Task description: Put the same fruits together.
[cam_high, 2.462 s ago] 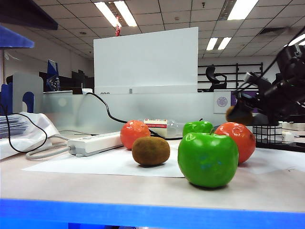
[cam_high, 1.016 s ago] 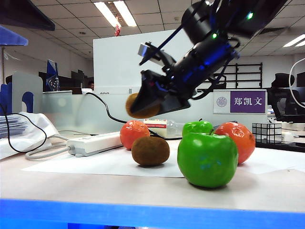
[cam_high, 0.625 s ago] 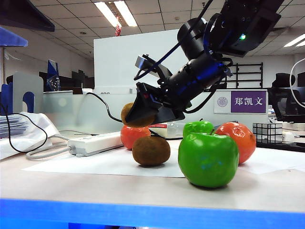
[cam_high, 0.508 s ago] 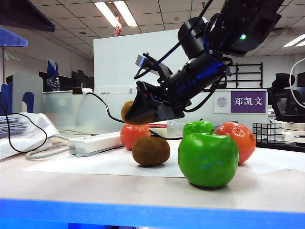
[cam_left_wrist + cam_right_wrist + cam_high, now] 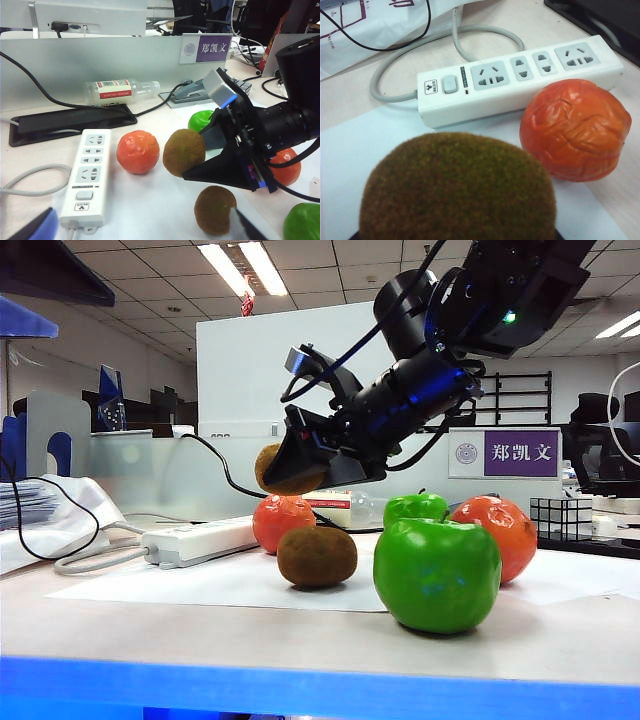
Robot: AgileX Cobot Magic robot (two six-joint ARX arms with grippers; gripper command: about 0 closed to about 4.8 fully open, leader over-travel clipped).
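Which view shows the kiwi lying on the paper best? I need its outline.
The exterior view: the lying kiwi shows whole, below the right gripper and its held kiwi. The left wrist view partly hides it; the right wrist view lacks it.

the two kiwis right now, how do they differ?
The carried kiwi is in the air, clamped in the right claw; the resting kiwi sits free on the white paper.

The carried kiwi hangs above the left tangerine, farther back; the resting kiwi lies nearer the camera, in front of that tangerine.

Both are fuzzy, brown and oval, of similar size. The left claw is open, holding nothing.
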